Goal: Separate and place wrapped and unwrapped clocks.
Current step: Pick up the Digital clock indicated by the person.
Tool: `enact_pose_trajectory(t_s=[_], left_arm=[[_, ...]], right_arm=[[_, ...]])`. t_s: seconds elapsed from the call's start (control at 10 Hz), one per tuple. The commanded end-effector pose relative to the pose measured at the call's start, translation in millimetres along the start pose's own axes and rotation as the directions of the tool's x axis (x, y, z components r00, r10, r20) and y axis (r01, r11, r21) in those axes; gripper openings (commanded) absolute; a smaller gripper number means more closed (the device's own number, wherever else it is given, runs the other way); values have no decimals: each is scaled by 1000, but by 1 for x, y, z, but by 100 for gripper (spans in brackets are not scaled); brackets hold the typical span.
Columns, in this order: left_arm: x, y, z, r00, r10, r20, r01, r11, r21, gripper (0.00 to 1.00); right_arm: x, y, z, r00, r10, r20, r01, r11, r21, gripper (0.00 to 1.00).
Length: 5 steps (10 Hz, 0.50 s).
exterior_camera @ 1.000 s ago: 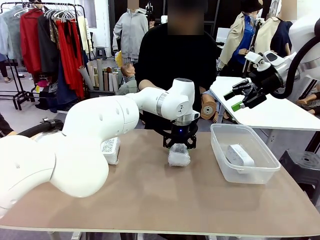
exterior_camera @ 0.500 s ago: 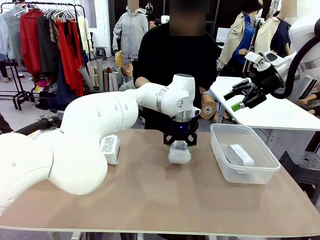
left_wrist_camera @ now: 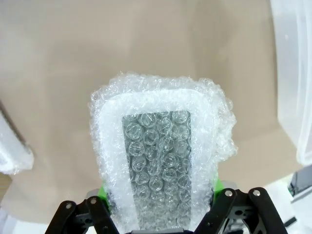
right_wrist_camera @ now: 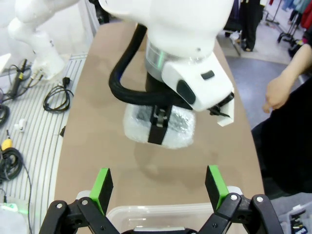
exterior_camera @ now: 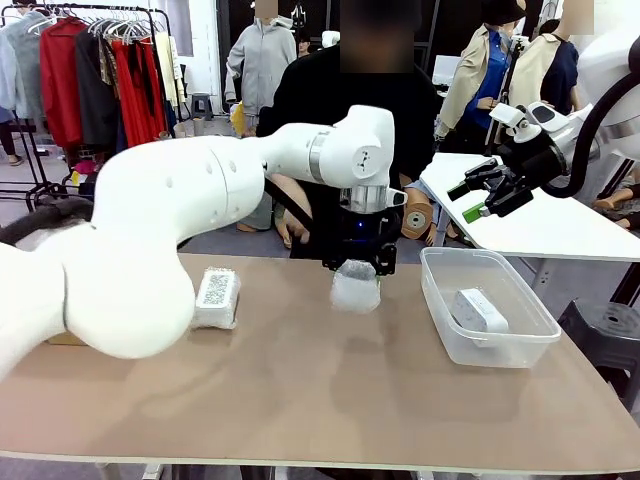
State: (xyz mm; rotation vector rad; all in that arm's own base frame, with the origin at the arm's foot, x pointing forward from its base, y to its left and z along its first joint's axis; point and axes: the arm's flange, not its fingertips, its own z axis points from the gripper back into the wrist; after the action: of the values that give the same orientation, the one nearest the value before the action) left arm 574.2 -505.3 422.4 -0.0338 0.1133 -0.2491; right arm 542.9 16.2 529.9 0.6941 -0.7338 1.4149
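Observation:
My left gripper (exterior_camera: 358,264) is shut on a bubble-wrapped clock (exterior_camera: 356,288) and holds it just above the middle of the table. In the left wrist view that wrapped clock (left_wrist_camera: 161,161) hangs between the green pads (left_wrist_camera: 217,185) of my left gripper (left_wrist_camera: 160,192). A second wrapped clock (exterior_camera: 217,296) with a code label lies on the table to the left. The bare white clock (exterior_camera: 478,309) lies inside the clear tub (exterior_camera: 437,296). My right gripper (exterior_camera: 481,196) stands open, raised at the right. In its own view the right gripper (right_wrist_camera: 158,187) looks down on the held clock (right_wrist_camera: 181,129).
The person stands across the table with a hand (right_wrist_camera: 279,91) near the far edge. The tub's wall (left_wrist_camera: 292,73) is close to the held clock on the right. Bare tabletop (exterior_camera: 330,390) lies in front. A white side table (exterior_camera: 560,225) stands at the back right.
The left arm has risen and lifted the wrapped clock off the table. The right arm has not moved. The person's hand has dropped lower behind the arm.

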Motion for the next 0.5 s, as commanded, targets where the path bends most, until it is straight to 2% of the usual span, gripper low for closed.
enact_pose_trajectory(t_s=[0.0, 0.4], left_arm=[[-60, 28, 11, 998, -59, -2, 59, 998, -19, 0], [-104, 22, 68, 991, -127, 42, 126, 991, 41, 0]], right_arm=[[2, 1, 1, 1000, 4, -1, -4, 1000, -3, 100], [2, 1, 1, 1000, 4, -1, -4, 1000, -3, 100]])
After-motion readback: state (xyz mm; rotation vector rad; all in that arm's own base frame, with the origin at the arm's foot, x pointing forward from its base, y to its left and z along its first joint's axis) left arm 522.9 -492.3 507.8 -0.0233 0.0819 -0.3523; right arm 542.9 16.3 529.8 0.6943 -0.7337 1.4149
